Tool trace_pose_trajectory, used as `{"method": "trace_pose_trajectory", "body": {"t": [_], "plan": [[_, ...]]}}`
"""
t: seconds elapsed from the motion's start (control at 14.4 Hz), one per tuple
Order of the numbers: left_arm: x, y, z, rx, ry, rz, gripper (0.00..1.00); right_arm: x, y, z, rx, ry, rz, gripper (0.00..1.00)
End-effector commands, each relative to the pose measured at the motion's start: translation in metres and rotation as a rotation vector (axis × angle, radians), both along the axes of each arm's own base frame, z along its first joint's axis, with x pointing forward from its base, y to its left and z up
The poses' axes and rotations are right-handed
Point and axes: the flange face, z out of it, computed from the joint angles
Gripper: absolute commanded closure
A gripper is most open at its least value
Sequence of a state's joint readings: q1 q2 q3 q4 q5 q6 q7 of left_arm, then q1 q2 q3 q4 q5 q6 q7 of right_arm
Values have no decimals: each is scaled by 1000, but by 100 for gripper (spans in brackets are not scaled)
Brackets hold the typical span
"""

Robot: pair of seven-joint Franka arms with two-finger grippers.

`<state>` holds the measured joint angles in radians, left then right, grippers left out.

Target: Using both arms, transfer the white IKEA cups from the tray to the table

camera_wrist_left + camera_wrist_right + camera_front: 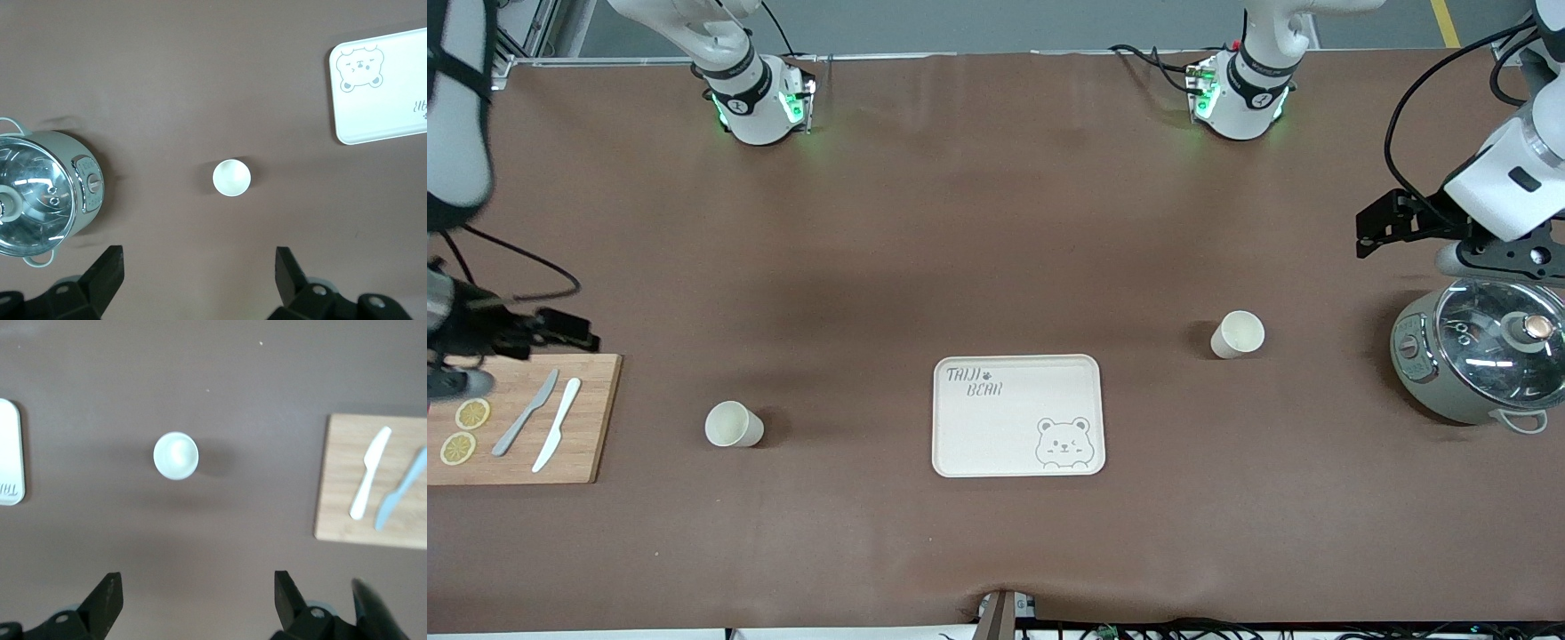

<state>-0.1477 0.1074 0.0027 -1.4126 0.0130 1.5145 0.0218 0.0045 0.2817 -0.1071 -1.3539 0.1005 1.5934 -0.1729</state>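
Two white IKEA cups stand upright on the brown table, one on each side of the bear tray (996,427). One cup (734,424) stands toward the right arm's end and shows in the right wrist view (176,455). The other cup (1237,334) stands toward the left arm's end, a little farther from the front camera, and shows in the left wrist view (231,178). My right gripper (569,329) (198,581) is open and empty, high over the table beside the cutting board. My left gripper (1383,222) (199,257) is open and empty, high beside the pot.
A grey glass-lidded pot (1480,356) stands at the left arm's end. A wooden cutting board (596,418) with two knives and lemon slices lies at the right arm's end. The bear tray holds nothing.
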Motion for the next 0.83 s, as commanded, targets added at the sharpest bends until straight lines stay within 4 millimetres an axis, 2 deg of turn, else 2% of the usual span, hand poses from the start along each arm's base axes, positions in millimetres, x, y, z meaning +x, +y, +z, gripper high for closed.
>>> {"method": "trace_pose_trajectory", "body": {"t": [0.0,0.21,0.76], "plan": [[-2,4,4,-11,-1,-26,0,-30,-11,38,-67,-21,-3,0],[-2,2,5,-10,-2,-29,0,-48,-4,49,-98,-29,-93,0],[1,4,0,-7,2,-24,0,-52,-11,55,-100,-21,-96,0]]}}
